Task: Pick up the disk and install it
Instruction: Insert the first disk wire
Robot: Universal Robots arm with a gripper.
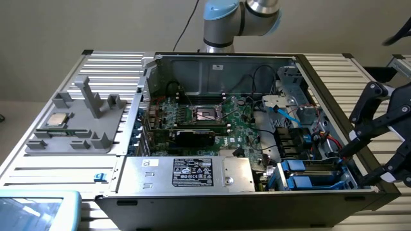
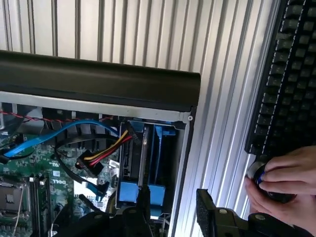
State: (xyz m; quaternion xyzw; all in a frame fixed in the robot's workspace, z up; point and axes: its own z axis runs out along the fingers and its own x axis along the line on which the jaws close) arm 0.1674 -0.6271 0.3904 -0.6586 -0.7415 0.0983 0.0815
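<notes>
- Currently the fingers (image 2: 208,210) stand wide apart and hold nothing. One hangs over the drive bay, the other outside the case wall (image 2: 185,148).
- The disk (image 2: 153,163) appears seated edge-up in the bay, just ahead of the inner finger, with its blue rails showing. Whether it is fully home cannot be told.
- Handling, as a judgement: rigid, dense for its size, smooth metal faces, sensitive to shock. Take hold across the blue rails or the flat faces, not at the connector end.
- Just beside the inner finger run a blue SATA cable (image 2: 64,133) and a yellow-red power lead (image 2: 106,150); both are snag risks.
- Beyond the outer finger, on the counter (image 2: 222,74), lie a keyboard (image 2: 286,74) and a person's hand (image 2: 284,185), close to the fingers.
</notes>
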